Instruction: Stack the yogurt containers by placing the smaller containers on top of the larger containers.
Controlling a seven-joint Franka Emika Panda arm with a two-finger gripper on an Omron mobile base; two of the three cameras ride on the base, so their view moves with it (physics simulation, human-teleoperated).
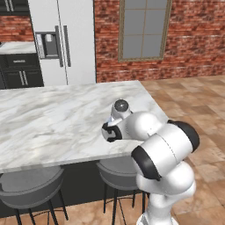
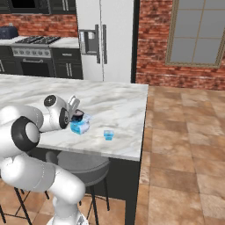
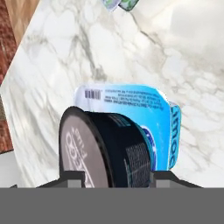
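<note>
On the marble tabletop [image 2: 118, 110], the end effector [image 3: 117, 177] grips the dark round yogurt cup [image 3: 107, 148] across its lid and base, directly over the larger light-blue tub [image 2: 79, 127]. The tiny light-blue tub [image 2: 108, 134] stands apart to the right. All three are probably light, thin-walled and slippery, so side grips below the rim suit them best.

White-veined marble island counter [image 1: 48, 118] fills the kitchen's centre, w/ two grey round stools [image 1: 28, 186] tucked under its near edge. Behind it, a stainless double-door fridge [image 2: 105, 39] w/ door dispenser stands against a red brick wall [image 1: 193, 39], beside a grey-paned window [image 1: 144, 29]. At far left, a gas range [image 2: 37, 55] sits among dark cabinets [image 1: 22, 72]. Terracotta floor tiles [image 2: 184, 145] run alongside the island.
</note>
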